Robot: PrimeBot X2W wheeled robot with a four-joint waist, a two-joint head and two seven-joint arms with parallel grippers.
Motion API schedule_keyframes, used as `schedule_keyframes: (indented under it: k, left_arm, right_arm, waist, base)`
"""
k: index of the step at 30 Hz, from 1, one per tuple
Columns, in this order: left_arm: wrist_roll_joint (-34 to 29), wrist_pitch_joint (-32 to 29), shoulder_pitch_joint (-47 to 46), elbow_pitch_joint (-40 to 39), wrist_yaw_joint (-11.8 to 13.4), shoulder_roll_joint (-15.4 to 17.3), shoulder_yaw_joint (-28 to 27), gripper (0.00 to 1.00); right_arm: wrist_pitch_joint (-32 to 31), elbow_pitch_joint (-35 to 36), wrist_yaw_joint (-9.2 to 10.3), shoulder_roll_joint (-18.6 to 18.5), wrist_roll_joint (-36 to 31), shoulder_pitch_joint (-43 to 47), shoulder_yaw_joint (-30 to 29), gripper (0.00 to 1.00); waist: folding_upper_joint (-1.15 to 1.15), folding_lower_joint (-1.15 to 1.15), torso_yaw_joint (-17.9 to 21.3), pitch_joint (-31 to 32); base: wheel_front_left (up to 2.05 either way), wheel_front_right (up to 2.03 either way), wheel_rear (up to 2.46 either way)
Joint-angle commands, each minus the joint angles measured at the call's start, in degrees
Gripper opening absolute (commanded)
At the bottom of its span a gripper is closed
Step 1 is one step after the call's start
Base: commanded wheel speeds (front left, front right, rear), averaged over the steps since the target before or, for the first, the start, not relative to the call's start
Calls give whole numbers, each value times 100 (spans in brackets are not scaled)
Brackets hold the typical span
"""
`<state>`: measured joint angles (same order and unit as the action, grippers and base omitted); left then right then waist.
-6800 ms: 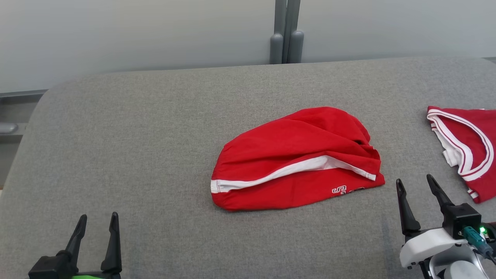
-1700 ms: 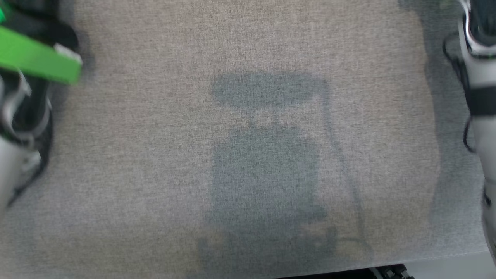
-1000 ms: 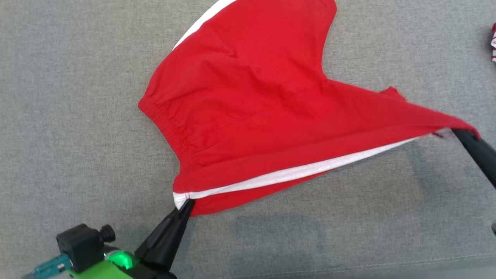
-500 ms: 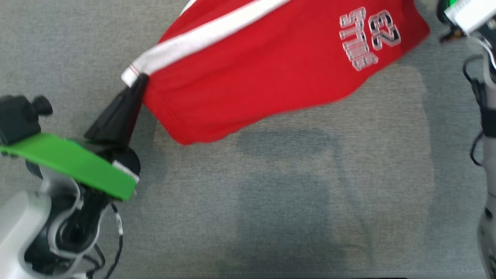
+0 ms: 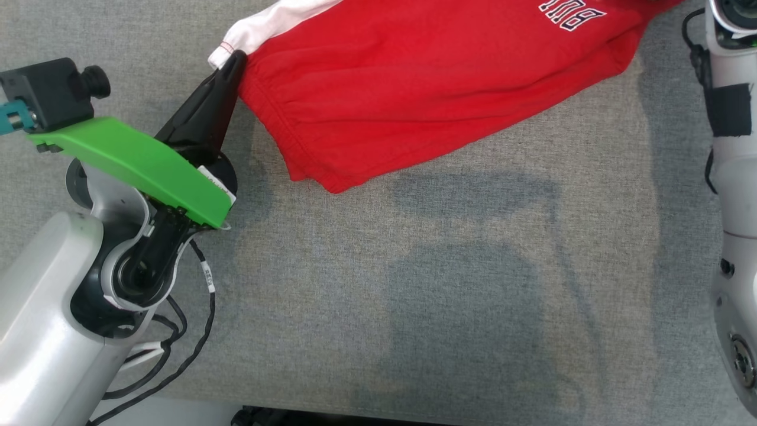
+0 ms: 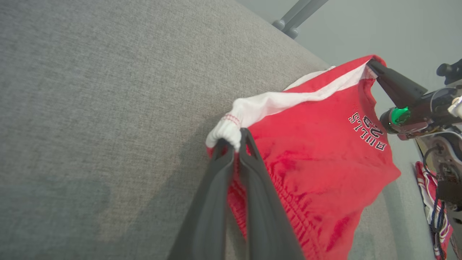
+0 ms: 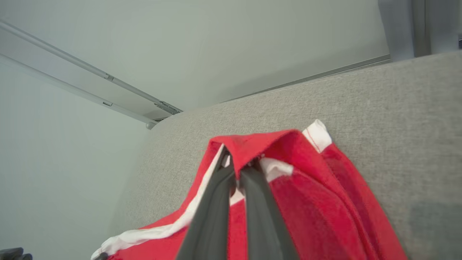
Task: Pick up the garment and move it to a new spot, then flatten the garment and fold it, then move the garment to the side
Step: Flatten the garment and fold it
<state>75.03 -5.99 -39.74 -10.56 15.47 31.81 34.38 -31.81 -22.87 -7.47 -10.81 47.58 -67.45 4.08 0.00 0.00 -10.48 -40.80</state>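
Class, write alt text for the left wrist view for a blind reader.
Red shorts with a white side stripe are stretched between two grippers over a grey fabric table. The left gripper, jaws shut, pinches the near striped corner; the right gripper holds the far corner.

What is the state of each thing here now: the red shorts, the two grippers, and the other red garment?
red shorts: lifted, stretched between both grippers, not yet flat.
left gripper: jaws shut on the shorts' white-striped corner.
right gripper: jaws shut on the opposite corner.
other red garment: lying on the grey surface, apart from the shorts.
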Motion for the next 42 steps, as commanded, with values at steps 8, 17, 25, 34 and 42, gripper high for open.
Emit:
schedule_keyframes:
  k: [8,17,25,34,42]
  left_arm:
    - [-41,-39,-148,246,-68,26,-13,0]
    - [-233,-24,-248,413,-38,145,-1,100]
    - [-1114,179,-13,237,213,704,349,100]
    - [-2176,1057,401,-95,692,960,535,100]
    - [-2139,1844,784,-7,559,593,362,100]
  right_arm:
    - [190,-266,-4,4,-418,-213,147,34]
    - [43,-399,-4,-105,-654,-198,483,100]
    - [-855,426,-3,-830,-555,94,903,100]
    - [-1541,669,-3,-1288,-1169,320,983,100]
    - [-1888,576,-3,-1512,-1595,359,1042,100]
  waist:
    - [0,0,46,34]
    - [0,0,235,178]
    - [0,0,304,404]
    - [0,0,-54,176]
    - [0,0,-412,11]
  base:
    - [0,0,0]
    - [0,0,0]
    - [0,0,0]
    - [0,0,0]
    - [0,0,0]
